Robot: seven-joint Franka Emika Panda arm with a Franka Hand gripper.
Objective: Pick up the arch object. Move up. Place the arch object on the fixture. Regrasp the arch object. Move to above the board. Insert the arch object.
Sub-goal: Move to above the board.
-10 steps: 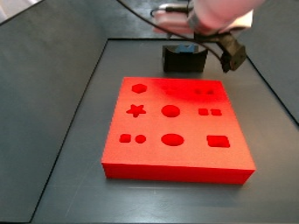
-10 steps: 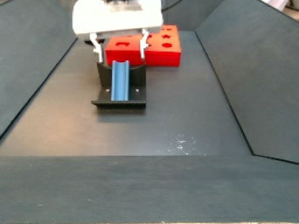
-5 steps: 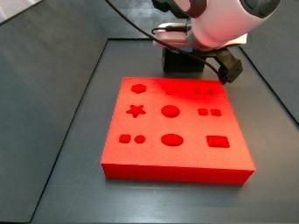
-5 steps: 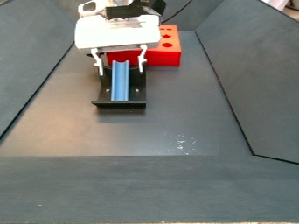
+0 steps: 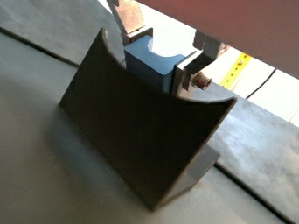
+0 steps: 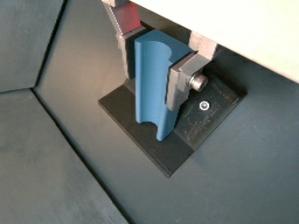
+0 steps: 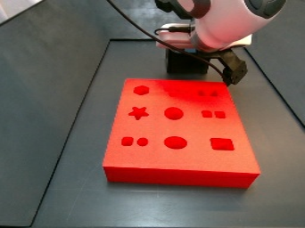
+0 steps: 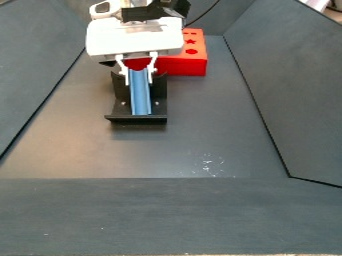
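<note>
Gripping arch object (image 6: 155,87), fingers (image 6: 184,80), fixture (image 5: 128,131)

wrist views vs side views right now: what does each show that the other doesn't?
Only the wrist views: a close look at the silver fingers on either side of the blue arch object, pads at its faces; contact looks likely, but I cannot confirm it. The end effector sits at the piece's upper part.

Only the side views: the red board with its cutouts, lying beside the fixture, and the arm body above.

Both: the arch object standing on the dark fixture, end effector over it.
</note>
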